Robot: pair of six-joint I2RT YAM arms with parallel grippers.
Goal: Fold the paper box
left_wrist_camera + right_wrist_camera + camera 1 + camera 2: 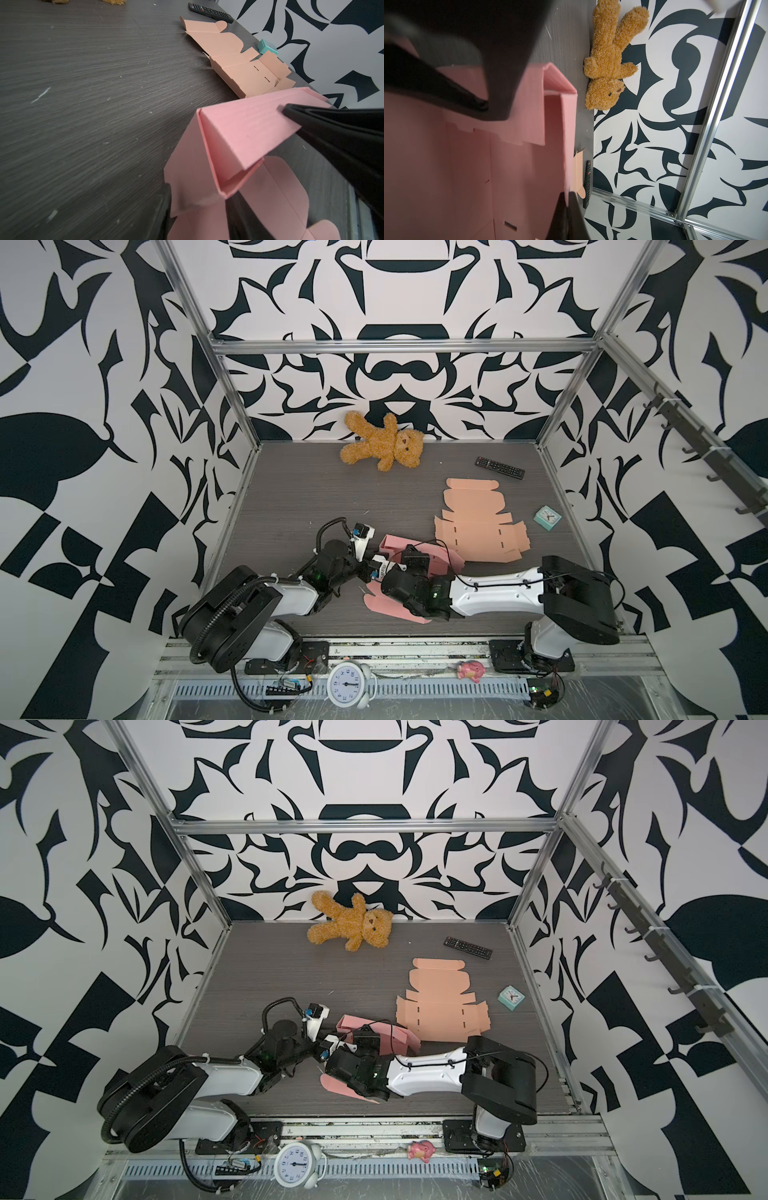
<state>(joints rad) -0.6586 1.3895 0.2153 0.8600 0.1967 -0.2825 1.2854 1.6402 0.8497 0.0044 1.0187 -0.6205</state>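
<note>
Jaws of the left gripper [228, 154] straddle 1 raised wall of the pink corrugated-card box [390, 541], grip unclear, right gripper [488, 108] closed; light, crease-prone, probably best held near folds.

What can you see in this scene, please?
paper box: one, pink, part-folded, front centre
flat box blank: one, peach, right of centre
teddy bear: one, brown, against back wall
remote control: one, black, back right
small clock: one, teal, right side
alarm clock: one, white, front rail
small toy: one, pink, front rail
table: one, dark grey
left gripper: one, black, jaws apart around paper box wall
right gripper: one, black, shut, at paper box
</note>
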